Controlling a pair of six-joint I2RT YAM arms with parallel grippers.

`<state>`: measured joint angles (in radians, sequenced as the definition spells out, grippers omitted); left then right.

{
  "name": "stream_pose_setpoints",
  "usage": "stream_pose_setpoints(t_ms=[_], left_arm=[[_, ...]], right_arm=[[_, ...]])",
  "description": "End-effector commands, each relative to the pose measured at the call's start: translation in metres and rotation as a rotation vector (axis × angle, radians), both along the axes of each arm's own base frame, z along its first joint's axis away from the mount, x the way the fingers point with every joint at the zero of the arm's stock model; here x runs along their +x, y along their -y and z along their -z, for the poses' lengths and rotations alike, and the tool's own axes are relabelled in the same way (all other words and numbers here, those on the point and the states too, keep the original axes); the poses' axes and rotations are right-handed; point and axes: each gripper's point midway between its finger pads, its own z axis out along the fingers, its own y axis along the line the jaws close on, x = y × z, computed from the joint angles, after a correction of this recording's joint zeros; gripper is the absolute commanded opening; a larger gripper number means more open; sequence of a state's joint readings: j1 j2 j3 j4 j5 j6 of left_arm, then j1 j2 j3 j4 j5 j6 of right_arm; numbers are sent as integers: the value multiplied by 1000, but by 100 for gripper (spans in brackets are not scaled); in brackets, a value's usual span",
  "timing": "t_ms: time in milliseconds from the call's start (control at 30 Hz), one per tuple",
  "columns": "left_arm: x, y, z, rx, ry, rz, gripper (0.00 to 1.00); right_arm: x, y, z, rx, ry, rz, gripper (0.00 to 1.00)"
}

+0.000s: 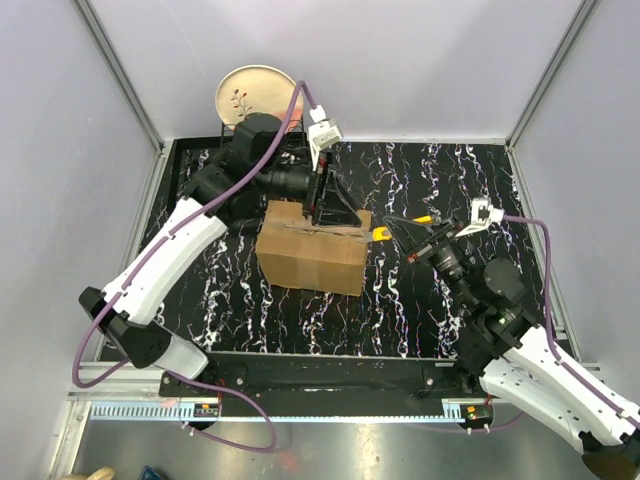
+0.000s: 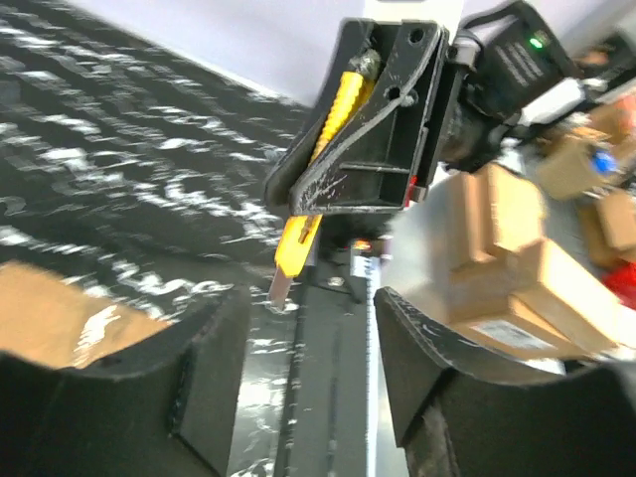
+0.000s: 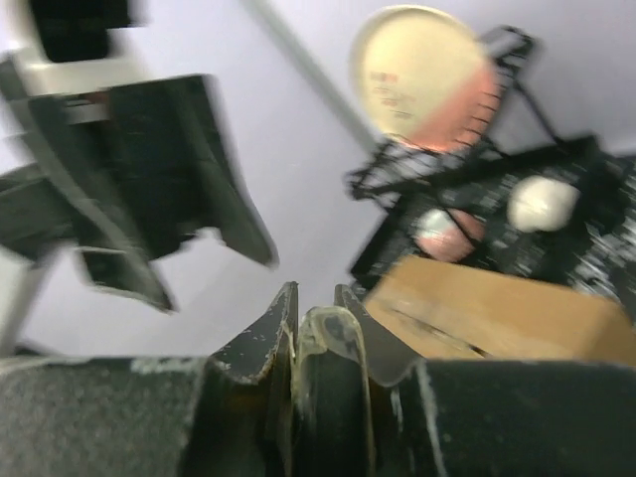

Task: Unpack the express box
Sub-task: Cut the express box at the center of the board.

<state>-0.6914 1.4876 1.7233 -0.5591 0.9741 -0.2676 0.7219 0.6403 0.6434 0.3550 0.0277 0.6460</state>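
Note:
The express box [image 1: 310,250], a plain brown carton, sits mid-table with its flaps closed. My left gripper [image 1: 335,212] hovers over the box's far right top edge, open and empty. In the left wrist view its fingers [image 2: 214,348] stand wide apart around the gripper's midpoint [image 2: 308,303], with a box corner [image 2: 50,318] at lower left. My right gripper [image 1: 397,230] is just right of the box, shut on a yellow utility knife [image 1: 382,235] whose blade points at the box. The knife [image 2: 303,219] also shows in the left wrist view. In the right wrist view the jaws [image 3: 316,298] clamp the knife handle [image 3: 333,343], with the box [image 3: 497,313] ahead.
A cream plate [image 1: 255,92] stands in a black wire rack [image 1: 235,140] at the back left; round objects [image 3: 542,202] lie in the rack. Grey walls close in the table's three sides. Blurred cardboard packages [image 2: 527,268] show beyond the near table edge.

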Motion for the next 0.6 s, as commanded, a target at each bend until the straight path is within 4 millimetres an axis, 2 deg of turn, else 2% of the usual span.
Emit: stream_pose_setpoints(t_ms=[0, 33, 67, 100, 133, 167, 200, 300, 333, 433, 567], left_arm=[[26, -39, 37, 213, 258, -140, 58], [25, -48, 59, 282, 256, -146, 59], [34, -56, 73, 334, 341, -155, 62], [35, -59, 82, 360, 365, -151, 64], [35, -62, 93, 380, 384, -138, 69], [38, -63, 98, 395, 441, -115, 77], [38, -62, 102, 405, 475, -95, 79], [34, -53, 123, 470, 602, 18, 82], [27, -48, 131, 479, 669, 90, 82], [25, -49, 159, 550, 779, 186, 83], [37, -49, 174, 589, 844, 179, 84]], right_arm=[[43, 44, 75, 60, -287, 320, 0], [48, 54, 83, 77, -311, 383, 0], [51, 59, 90, 86, -335, 416, 0], [56, 68, 97, 112, -359, 470, 0], [60, 71, 101, 115, -374, 499, 0], [62, 73, 104, 117, -385, 522, 0], [65, 80, 107, 142, -401, 566, 0], [74, 91, 122, 183, -457, 658, 0], [77, 91, 128, 183, -474, 672, 0], [85, 90, 137, 211, -492, 701, 0], [100, 92, 152, 259, -522, 717, 0]])
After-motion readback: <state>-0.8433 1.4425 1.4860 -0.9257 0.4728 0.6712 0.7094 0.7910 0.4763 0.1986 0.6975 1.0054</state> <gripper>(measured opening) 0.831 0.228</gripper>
